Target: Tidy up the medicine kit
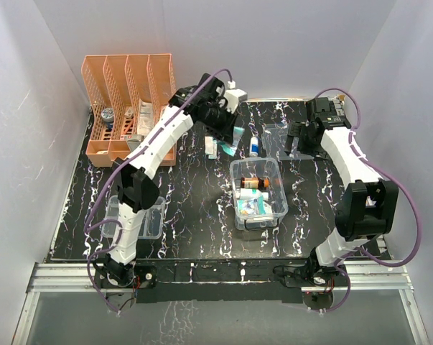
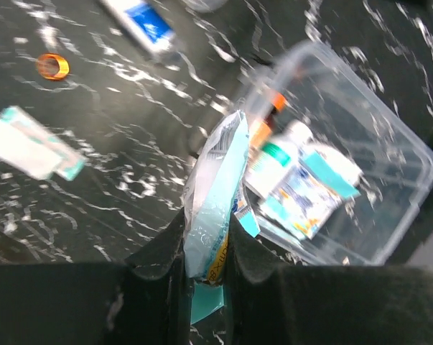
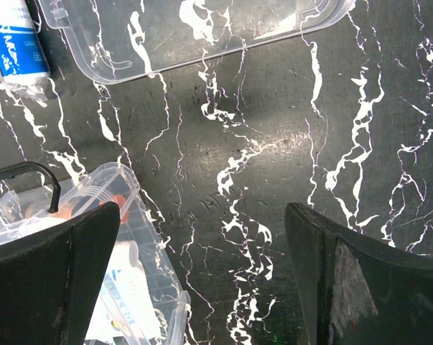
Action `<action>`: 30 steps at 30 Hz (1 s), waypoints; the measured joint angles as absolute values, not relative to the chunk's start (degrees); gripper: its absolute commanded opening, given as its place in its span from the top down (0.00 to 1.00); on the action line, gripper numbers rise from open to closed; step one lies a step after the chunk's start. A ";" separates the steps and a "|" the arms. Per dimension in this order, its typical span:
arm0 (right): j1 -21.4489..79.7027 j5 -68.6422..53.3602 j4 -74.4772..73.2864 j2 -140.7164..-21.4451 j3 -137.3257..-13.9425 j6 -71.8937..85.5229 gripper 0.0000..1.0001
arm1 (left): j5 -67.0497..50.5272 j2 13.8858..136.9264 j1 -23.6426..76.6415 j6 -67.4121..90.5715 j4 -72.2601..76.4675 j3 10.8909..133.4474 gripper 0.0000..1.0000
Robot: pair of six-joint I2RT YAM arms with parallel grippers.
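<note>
Left gripper [image 2: 205, 259] pinches a teal sachet [image 2: 216, 180], with the medicine kit [image 2: 399, 144] ahead-right of it: carry across, drop it in; right gripper [image 3: 202, 273] gapes wide, empty.

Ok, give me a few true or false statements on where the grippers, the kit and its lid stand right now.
1. The left gripper is shut on a teal and white packet. True.
2. The right gripper holds the lid. False: it is open above the table, and the lid lies flat on the table beyond it.
3. The medicine kit is empty. False: a white bottle and other items lie in it.
4. The orange rack stands at the back left of the table. True.
</note>
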State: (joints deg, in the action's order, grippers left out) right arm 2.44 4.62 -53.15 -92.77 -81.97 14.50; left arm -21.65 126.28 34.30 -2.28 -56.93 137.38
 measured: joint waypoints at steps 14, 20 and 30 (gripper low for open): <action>1.43 6.52 -52.47 -93.08 -82.02 15.55 0.02 | -35.90 126.30 46.33 -25.10 -70.06 137.36 1.00; 0.99 6.48 -52.47 -93.06 -82.00 15.35 0.02 | -38.65 126.89 48.56 -30.57 -71.72 137.36 1.00; 0.56 6.07 -52.71 -90.76 -81.52 13.69 0.01 | -40.80 130.50 51.44 -37.95 -74.15 134.91 1.00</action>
State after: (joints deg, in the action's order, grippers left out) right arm 0.56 6.07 -52.71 -90.76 -81.52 13.69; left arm -40.80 130.50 51.44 -37.95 -74.15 134.91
